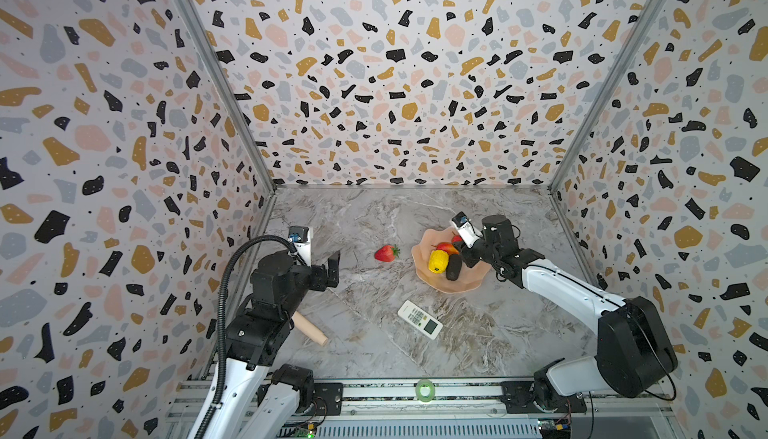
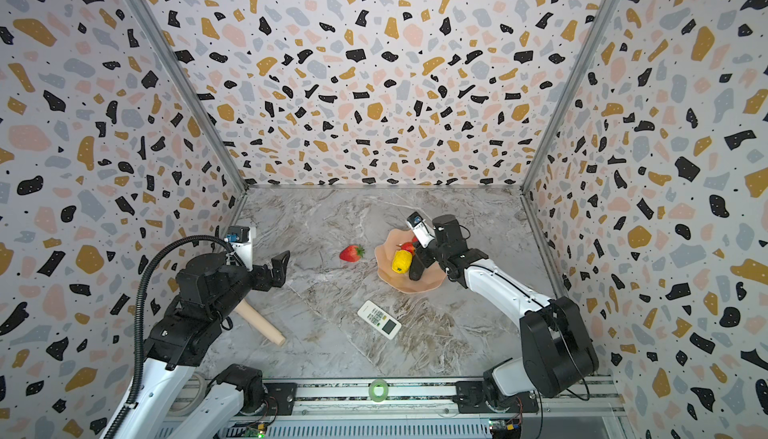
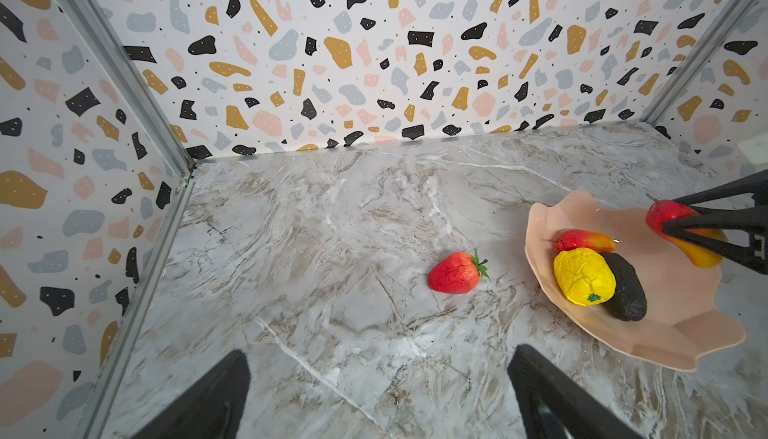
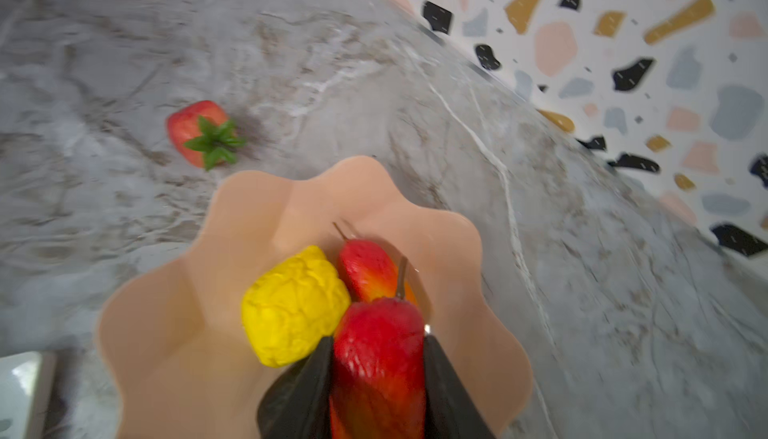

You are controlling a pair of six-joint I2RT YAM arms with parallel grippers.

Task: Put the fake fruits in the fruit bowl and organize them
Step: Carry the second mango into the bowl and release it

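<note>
Hovering at the left, the left gripper (image 3: pixel 379 349) stands wide and empty. The strawberry (image 1: pixel 386 253) lies on the tabletop (image 1: pixel 365 345) near the fruit bowl (image 1: pixel 457 289), outside it. The yellow fruit (image 1: pixel 438 261), blackish oval (image 1: pixel 454 267) and one mango (image 1: pixel 446 247) rest inside. The right gripper (image 4: pixel 378 339) pinches the second mango (image 4: pixel 376 374) above the dish. Best to lower it onto bare dish beside the others before letting go, so it cannot roll out.

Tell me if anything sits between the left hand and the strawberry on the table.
Nothing visible does: the open left hand faces the strawberry across bare tabletop; the fruit bowl lies beyond it.
</note>
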